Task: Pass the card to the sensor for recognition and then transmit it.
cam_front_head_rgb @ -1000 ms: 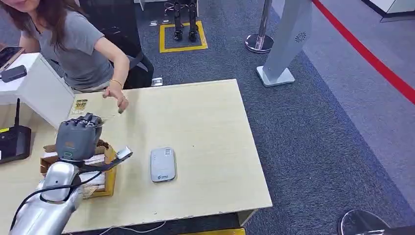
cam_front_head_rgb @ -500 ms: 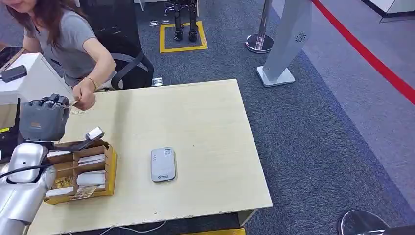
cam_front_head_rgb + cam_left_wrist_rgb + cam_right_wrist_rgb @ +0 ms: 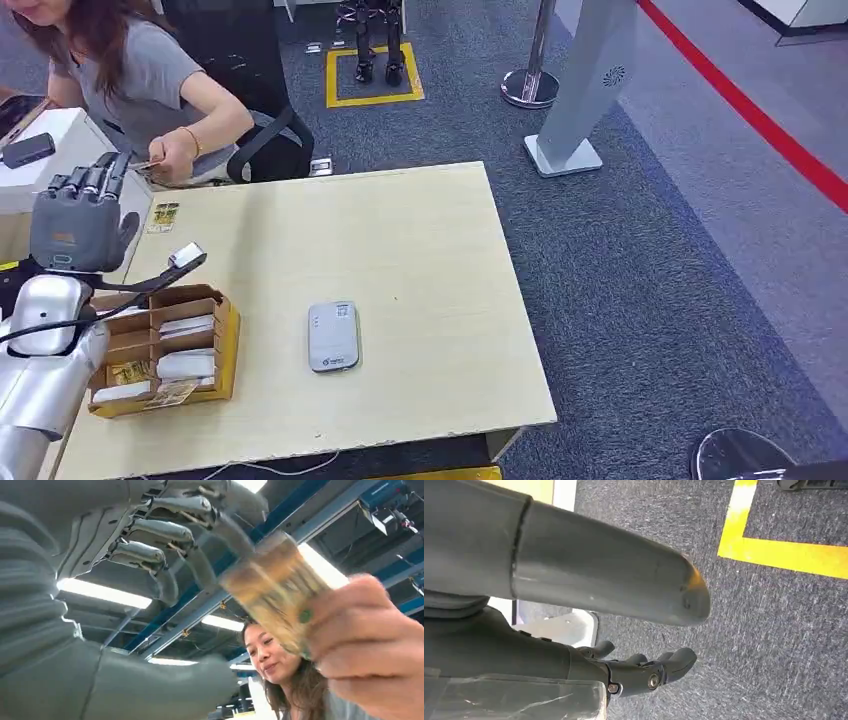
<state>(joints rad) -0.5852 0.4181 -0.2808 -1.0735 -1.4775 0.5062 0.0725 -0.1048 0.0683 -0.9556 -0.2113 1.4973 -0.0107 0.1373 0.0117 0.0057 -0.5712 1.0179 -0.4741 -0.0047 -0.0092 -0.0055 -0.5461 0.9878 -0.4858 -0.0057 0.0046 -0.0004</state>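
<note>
Gold-printed card (image 3: 272,587) pinched in the person's hand (image 3: 372,650), just off the left hand's fingertips (image 3: 165,587) | left hand (image 3: 75,222) raised, fingers apart, grasping nothing | right hand (image 3: 644,672) hangs slack, nothing in it | advice: keep fingers spread until the person has the card clear | card reader (image 3: 333,336) sits mid-table.

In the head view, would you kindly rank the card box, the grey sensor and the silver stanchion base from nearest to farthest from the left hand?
1. Card box, just below the left hand.
2. Sensor, mid-table.
3. Stanchion base, on the far carpet.
</note>
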